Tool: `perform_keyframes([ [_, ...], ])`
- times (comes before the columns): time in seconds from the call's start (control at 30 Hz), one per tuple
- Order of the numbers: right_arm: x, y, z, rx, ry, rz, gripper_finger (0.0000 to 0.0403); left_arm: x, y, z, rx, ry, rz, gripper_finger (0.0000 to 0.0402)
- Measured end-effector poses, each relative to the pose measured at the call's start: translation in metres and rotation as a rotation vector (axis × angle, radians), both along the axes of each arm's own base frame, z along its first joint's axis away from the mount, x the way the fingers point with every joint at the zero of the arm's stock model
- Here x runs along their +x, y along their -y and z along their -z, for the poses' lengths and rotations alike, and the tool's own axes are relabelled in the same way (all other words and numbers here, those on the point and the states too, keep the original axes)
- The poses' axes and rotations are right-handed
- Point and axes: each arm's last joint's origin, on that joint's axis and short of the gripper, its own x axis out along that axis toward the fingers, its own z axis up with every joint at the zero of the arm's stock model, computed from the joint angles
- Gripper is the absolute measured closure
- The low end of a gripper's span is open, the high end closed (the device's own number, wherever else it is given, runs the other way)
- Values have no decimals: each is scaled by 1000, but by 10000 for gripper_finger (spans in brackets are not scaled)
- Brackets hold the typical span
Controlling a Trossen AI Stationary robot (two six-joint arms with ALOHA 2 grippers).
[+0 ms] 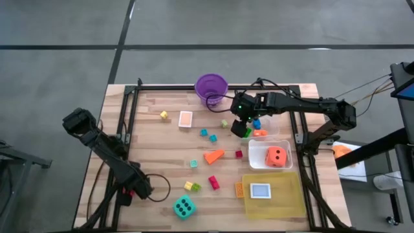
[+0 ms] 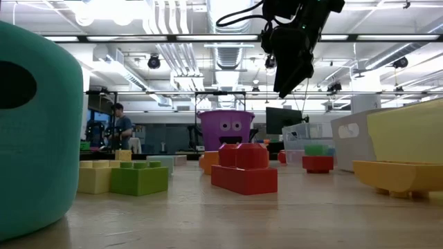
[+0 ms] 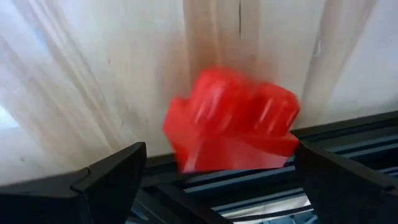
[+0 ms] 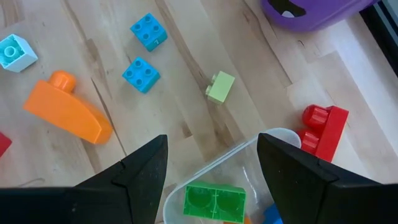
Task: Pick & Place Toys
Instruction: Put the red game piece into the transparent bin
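Right arm: extended across the far side of the wooden tabletop [image 1: 155, 155]. The right gripper [image 1: 242, 127] hangs above the near-left corner of the small clear plastic tub [image 1: 272, 124]. Its fingers stand partly apart and hold nothing. In the right wrist view, a green two-stud block [image 4: 214, 201] lies inside this tub, directly between the fingertips, with a blue piece beside it.

Left arm: folded back at the near-left side of the tabletop. The left gripper [image 1: 139, 188] is low over the edge rail, fingers spread wide and empty. A red studded block [image 3: 231, 120] lies on the tabletop just ahead of it, between the two fingers in the left wrist view; whether it touches them cannot be told.

Toy positions, high view:
- Orange black-dotted die [image 1: 277, 156]: inside a second clear tub, near side of the first.
- Teal black-dotted die [image 1: 184, 207]: on the tabletop at the near edge, close to the left gripper.
- Orange wedge [image 1: 214, 155]: mid-table.
- Two small blue square blocks [image 4: 147, 51]: beyond the wedge, side by side.
- Pale green small block [image 4: 221, 87]: between the blue blocks and the purple plastic bucket [image 1: 211, 88].
- Red two-stud block [image 4: 323, 130]: on the tabletop just outside the first tub.
- Yellow and green block pair [image 1: 191, 186]: near the teal die.
- Small cards: one on the yellow tray [image 1: 284, 200] at the near right, one [image 1: 185, 120] on the far-left tabletop
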Motion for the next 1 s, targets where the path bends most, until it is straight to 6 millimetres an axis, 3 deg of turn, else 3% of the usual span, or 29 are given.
perform_keyframes([
  [0.4,0,0,0,0,0,0,158,-3,9,1,-30,31,7,9],
  [0.73,1,-3,0,2,2,-7,158,-2,17,7,-144,-90,-195,9],
  [1.0,2,-7,0,4,3,-19,158,-5,12,14,-82,-103,-309,9],
])
